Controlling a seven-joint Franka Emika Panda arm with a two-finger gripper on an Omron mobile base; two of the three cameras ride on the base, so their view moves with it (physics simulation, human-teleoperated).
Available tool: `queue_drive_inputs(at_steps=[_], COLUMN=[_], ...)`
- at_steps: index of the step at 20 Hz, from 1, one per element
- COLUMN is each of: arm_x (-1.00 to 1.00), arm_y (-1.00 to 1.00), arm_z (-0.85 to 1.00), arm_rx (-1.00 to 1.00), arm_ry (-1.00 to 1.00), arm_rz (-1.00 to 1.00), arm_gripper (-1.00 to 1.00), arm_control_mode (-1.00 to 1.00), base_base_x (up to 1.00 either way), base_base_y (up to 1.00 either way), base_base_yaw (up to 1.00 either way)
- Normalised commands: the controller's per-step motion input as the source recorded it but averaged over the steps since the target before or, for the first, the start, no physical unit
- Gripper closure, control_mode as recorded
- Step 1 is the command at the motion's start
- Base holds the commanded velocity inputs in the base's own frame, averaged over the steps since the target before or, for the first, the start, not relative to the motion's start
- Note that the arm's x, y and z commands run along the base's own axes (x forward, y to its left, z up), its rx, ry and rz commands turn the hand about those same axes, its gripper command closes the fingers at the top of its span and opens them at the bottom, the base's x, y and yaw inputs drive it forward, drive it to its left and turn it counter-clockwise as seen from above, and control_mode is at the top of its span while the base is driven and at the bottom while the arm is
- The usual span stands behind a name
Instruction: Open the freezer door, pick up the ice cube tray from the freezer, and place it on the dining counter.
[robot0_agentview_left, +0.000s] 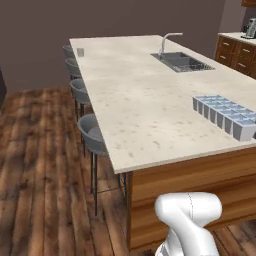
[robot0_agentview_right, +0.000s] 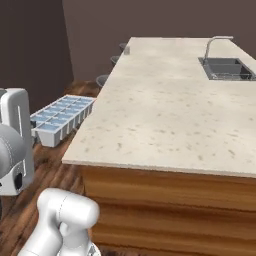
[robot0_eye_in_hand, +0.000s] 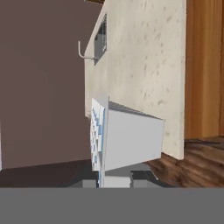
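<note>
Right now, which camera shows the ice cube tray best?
The right base view: the whole ice cube tray shows, compartments up, beside the counter. The left base view cuts it at the frame edge; the hand view shows it edge-on, very close.

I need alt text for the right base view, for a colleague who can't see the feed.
A pale blue ice cube tray hangs in the air off the left edge of the dining counter, beside the robot's white arm. The long beige speckled counter runs away to a steel sink and tap at far right, above dark wood flooring.
</note>
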Motion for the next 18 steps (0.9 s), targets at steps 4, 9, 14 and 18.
queue_drive_inputs(at_steps=[4, 9, 14, 18], arm_x=[0.0, 0.0, 0.0, 0.0], arm_y=[0.0, 0.0, 0.0, 0.0], arm_z=[0.0, 0.0, 0.0, 0.0], arm_rx=[0.0, 0.0, 0.0, 0.0], arm_ry=[0.0, 0.0, 0.0, 0.0], arm_rz=[0.0, 0.0, 0.0, 0.0], arm_gripper=[1.0, 1.0, 1.0, 1.0], arm_control_mode=[1.0, 1.0, 1.0, 1.0], base_base_x=[0.69, 0.59, 0.46, 0.49], base_base_y=[0.24, -0.02, -0.22, -0.2], base_base_yaw=[-0.28, -0.01, 0.02, 0.13])
